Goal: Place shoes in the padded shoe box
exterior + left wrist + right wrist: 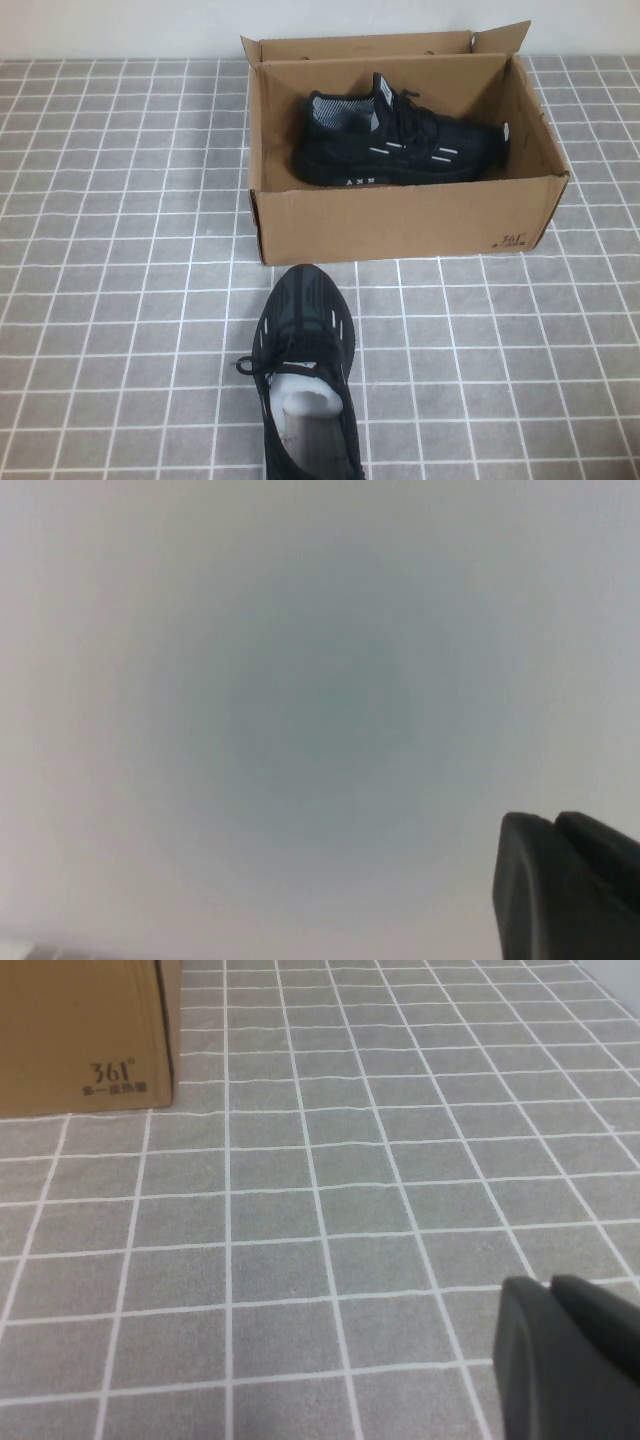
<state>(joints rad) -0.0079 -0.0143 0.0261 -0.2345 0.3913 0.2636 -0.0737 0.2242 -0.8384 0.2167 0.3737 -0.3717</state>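
The brown cardboard shoe box (400,215) stands open at the back middle of the table. One black sneaker (400,140) lies inside it, toe to the right. The other black sneaker (305,380) sits on the table in front of the box, toe toward the box, white stuffing in its opening. Neither arm shows in the high view. My left gripper (553,820) is shut and empty and faces a blank pale surface. My right gripper (550,1282) is shut and empty, low over the table to the right of the box's printed corner (115,1075).
A grey cloth with a white grid (120,300) covers the table. The box's flaps (500,40) stand up at the back. A pale wall runs behind the table.
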